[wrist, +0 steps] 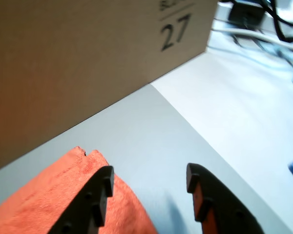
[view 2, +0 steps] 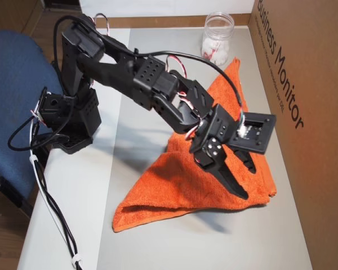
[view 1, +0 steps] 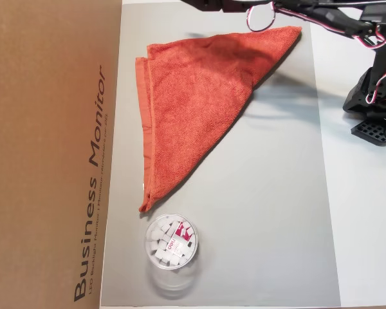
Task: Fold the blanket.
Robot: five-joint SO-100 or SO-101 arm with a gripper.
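Folding stage: the blanket [view 1: 193, 103] lies as a triangle on the grey mat [view 1: 270, 225], so one diagonal fold looks done and a second would be the likely next step.
Blanket position: in an overhead view a shorter edge runs beside the cardboard box [view 1: 45, 154], one point reaches toward the clear jar [view 1: 171, 243], another toward the arm at the top.
Pincer: the gripper [wrist: 149, 187] hangs with its two black fingers spread apart, holding nothing; in the wrist view the left finger [wrist: 95, 200] overlaps the cloth corner, the right one sits over bare mat.
Gripper place: in the side view the gripper [view 2: 242, 177] hovers above the blanket's [view 2: 186, 185] folded end near the box [view 2: 304, 84].
Doing it well: the fingers should probably straddle both layers at the corner before closing, low enough to pinch the hem and not just the pile, then carry the corner across without dragging the layer underneath.
Risk: terry cloth is thick and limp, so a shallow pinch may take only the top layer.
Materials: looped orange-red pile with flat hemmed bands; smooth matte mat; printed brown cardboard; jar [view 2: 217, 36] of transparent plastic holding small white pieces.
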